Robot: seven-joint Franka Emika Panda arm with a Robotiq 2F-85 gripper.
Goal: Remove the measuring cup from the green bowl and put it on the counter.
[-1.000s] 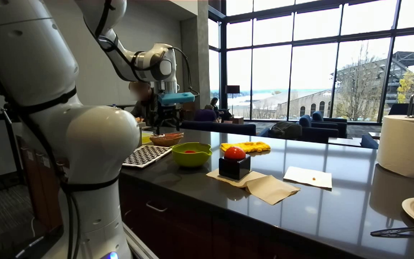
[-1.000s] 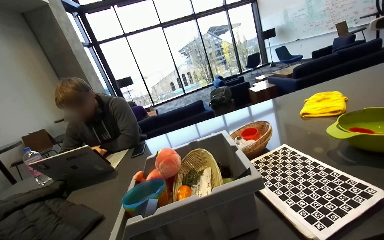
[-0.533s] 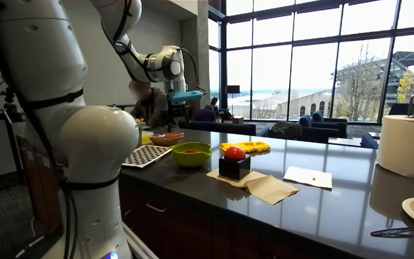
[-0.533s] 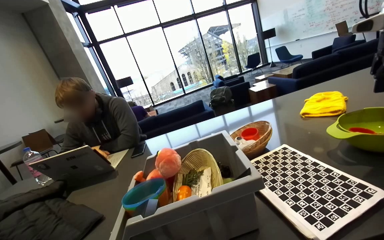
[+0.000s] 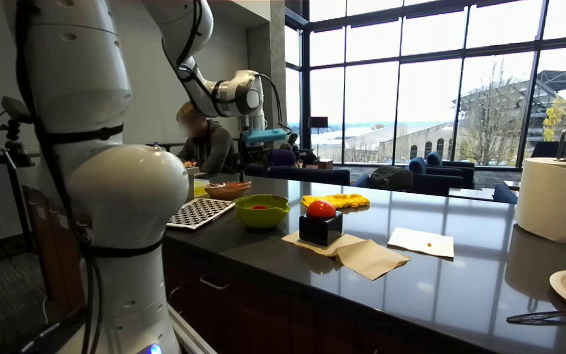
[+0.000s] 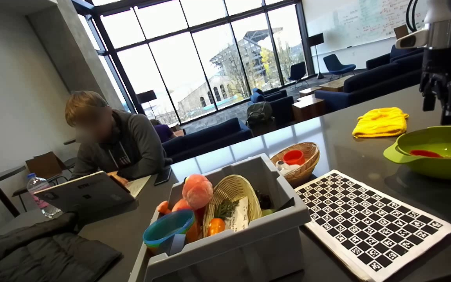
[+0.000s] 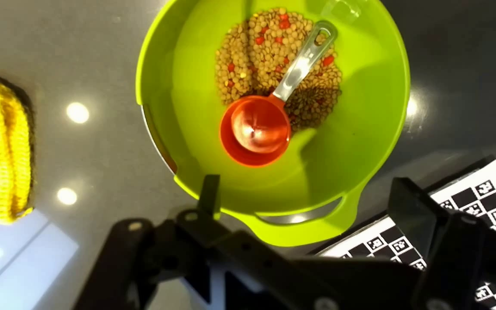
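The measuring cup (image 7: 254, 129) is a round red-orange cup with a silver handle. It lies inside the green bowl (image 7: 360, 142), on a layer of small tan grains with red bits, handle toward the far rim. Only a bit of its red shows in both exterior views (image 5: 259, 207) (image 6: 425, 153). The bowl stands on the dark counter (image 7: 114, 64). My gripper (image 7: 306, 185) is open and empty, above the bowl's near rim and handle, with its fingers wide apart. It hangs above and behind the bowl in an exterior view (image 5: 253, 172).
A yellow cloth (image 7: 0, 146) lies left of the bowl. A checkered board (image 6: 366, 219) lies beside it. A wicker basket (image 6: 307, 164) and a grey bin (image 6: 225, 250) stand further along. A black box with red dome (image 5: 320, 228) stands on brown paper (image 5: 371, 258).
The arm and gripper have moved rightward and slightly down in an exterior view, toward the bowl. The gripper stays open. Bowl and cup have not moved.
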